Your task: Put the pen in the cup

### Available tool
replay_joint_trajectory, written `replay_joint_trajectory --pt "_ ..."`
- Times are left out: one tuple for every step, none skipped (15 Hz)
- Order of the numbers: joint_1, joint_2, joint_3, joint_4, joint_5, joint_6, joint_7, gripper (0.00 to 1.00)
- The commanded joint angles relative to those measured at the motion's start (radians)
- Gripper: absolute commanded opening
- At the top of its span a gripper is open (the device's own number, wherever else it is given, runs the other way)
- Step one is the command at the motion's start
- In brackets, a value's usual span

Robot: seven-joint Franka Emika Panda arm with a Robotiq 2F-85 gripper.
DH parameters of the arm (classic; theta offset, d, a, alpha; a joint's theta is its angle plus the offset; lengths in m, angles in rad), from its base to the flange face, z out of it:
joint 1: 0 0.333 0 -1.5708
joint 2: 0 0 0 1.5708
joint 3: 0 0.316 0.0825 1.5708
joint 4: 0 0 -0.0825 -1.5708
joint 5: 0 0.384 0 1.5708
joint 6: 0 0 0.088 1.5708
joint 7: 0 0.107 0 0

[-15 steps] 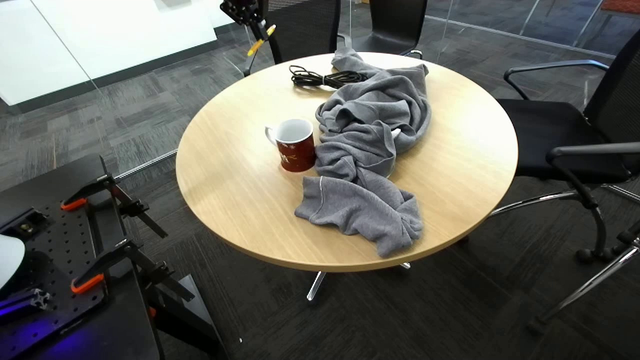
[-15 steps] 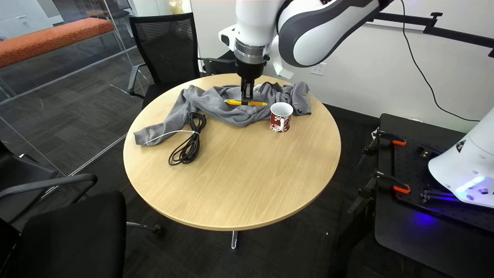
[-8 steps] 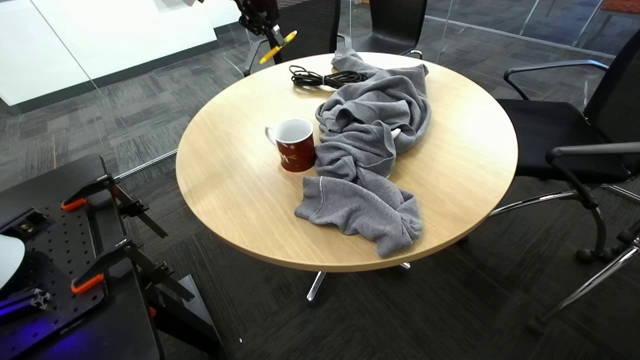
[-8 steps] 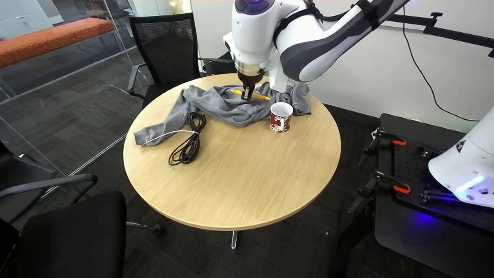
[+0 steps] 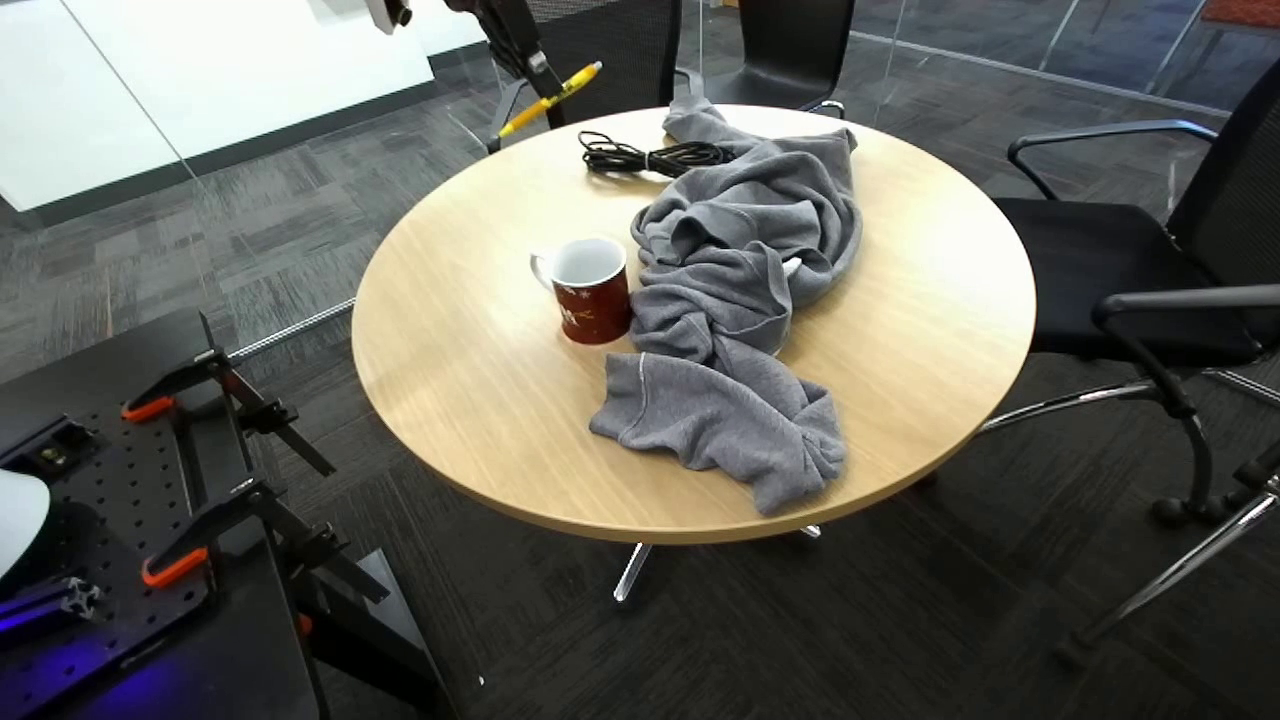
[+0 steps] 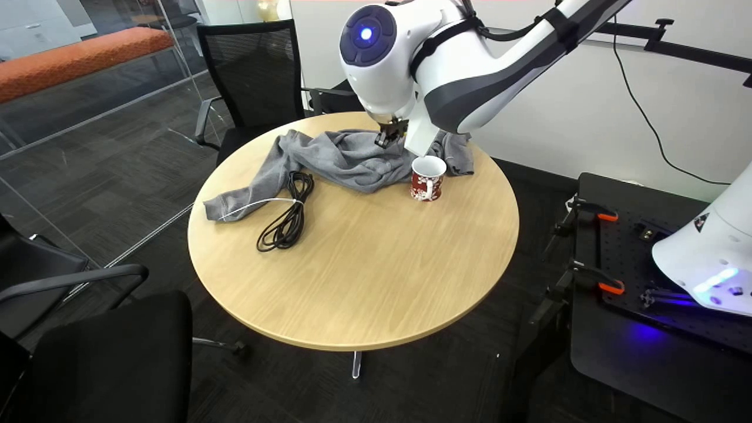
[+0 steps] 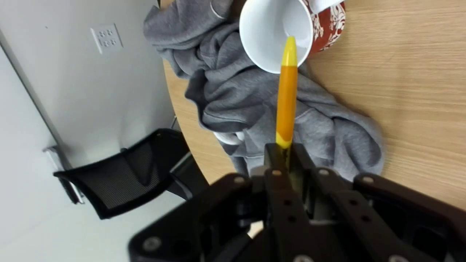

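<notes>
My gripper [image 7: 285,148] is shut on the yellow pen [image 7: 287,98], whose far end points away from the fingers. In the wrist view the pen's tip overlaps the pale inside of the dark red mug [image 7: 260,32]; pen and mug are apart. In an exterior view the gripper [image 5: 545,88] holds the pen [image 5: 524,117] tilted in the air, beyond the mug [image 5: 596,308]. In an exterior view the gripper [image 6: 386,138] is above the cloth and left of the mug [image 6: 424,183]; the pen is hidden there. The mug stands upright.
A crumpled grey cloth [image 5: 745,270] lies against or close beside the mug on the round wooden table [image 5: 450,330]. It also shows in the wrist view [image 7: 233,91]. A coiled black cable [image 6: 288,217] lies on the table. Chairs stand around the table.
The wrist has tilted and the gripper has moved and turned with the pen in it. The pen has gone from visible to hidden in an exterior view. Mug, cloth and cable have not moved.
</notes>
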Motion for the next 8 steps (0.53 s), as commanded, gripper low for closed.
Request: replay_joint_trajectory --pt "-0.015 -0.006 0.017 0.005 -0.022 -0.120 0.175 0.03" --pt "-0.018 -0.002 0.018 0.007 -0.023 -0.148 0.224 0.03" --pt "-0.021 0.002 0.019 0.011 -0.022 -0.173 0.274 0.03" --pt "-0.023 0.008 0.020 0.015 -0.023 -0.199 0.325 0.03" --pt "-0.024 0.015 0.021 0.022 -0.024 -0.226 0.376 0.03" --pt "-0.025 0.018 0.023 0.024 -0.025 -0.246 0.430 0.03" --pt "-0.026 0.021 0.024 0.025 -0.024 -0.266 0.483 0.03" --pt "-0.027 0.023 0.025 0.025 -0.021 -0.285 0.537 0.03"
